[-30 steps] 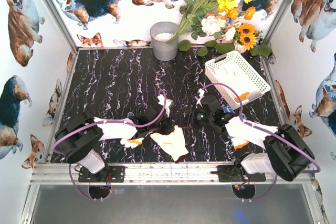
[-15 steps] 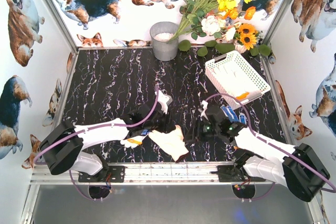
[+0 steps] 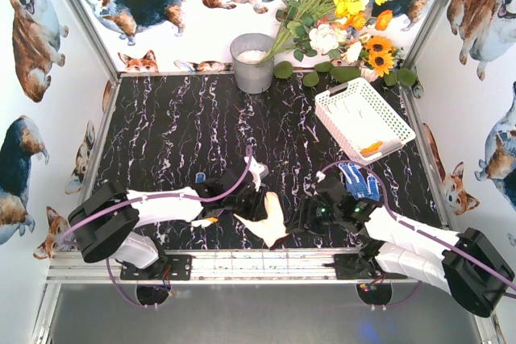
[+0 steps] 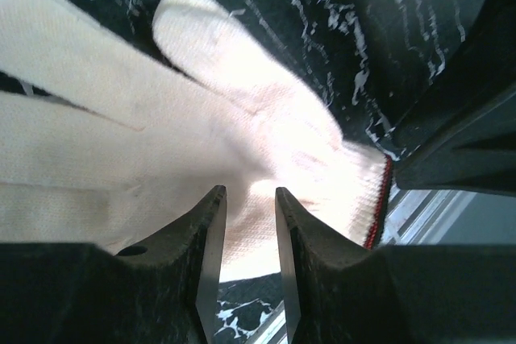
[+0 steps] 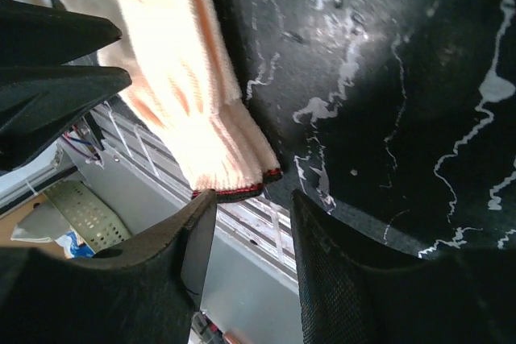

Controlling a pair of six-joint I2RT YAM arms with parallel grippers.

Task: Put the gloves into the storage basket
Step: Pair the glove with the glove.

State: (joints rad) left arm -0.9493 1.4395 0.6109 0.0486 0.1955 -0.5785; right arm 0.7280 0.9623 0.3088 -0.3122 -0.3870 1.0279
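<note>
Bare black tabletop (image 3: 177, 126) left of the storage basket (image 3: 337, 131), grey bucket (image 3: 252, 66) and flowers (image 3: 334, 6) along the far edge.

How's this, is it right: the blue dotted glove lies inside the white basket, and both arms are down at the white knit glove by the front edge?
Not quite. The top view shows the blue dotted glove lying on the table, outside the white basket. The rest is right.

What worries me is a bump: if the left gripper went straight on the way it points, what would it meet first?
Most likely the white glove, which lies straight ahead of the left gripper, just past its tips. How near it is is hard to judge.
</note>
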